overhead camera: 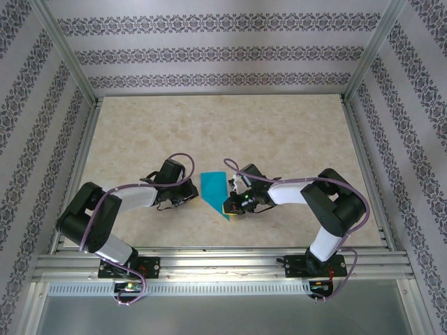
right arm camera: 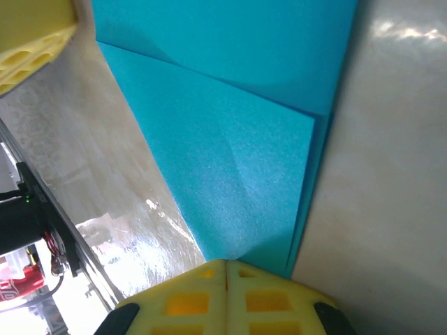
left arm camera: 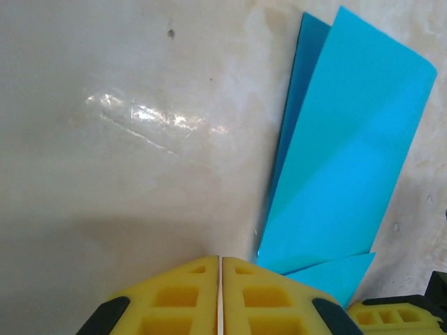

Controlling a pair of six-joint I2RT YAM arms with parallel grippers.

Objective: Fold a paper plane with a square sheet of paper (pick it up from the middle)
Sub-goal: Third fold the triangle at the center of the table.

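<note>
- Left gripper (left arm camera: 220, 269): the two yellow fingers are pressed together, with only a hairline seam between them. They hold nothing.
- In the left wrist view these fingers sit at the bottom centre of the frame, over bare table (left arm camera: 126, 174). The paper (left arm camera: 342, 160) lies just to their right, and no contact with it is visible.
- Right gripper (right arm camera: 225, 269): the yellow fingers are likewise together, at the bottom centre of the right wrist view.
- The pointed corner of the paper reaches the right fingertips. Whether the tip is pinched between them or only lies against them cannot be told.
- Paper: teal-blue, partly folded, flat on the table. In the top view it is just below the centre of the frame, between the two grippers, tapering to a point at its lower right.
- Layers, left wrist view: a long bright panel lies over a darker layer that shows along its left edge. A small triangular flap protrudes at the lower end.
- Layers, right wrist view: a flap edge runs diagonally from the upper left down towards the right.
- A yellow finger (right arm camera: 31, 35) of the left gripper is in the upper left corner of the right wrist view.
</note>
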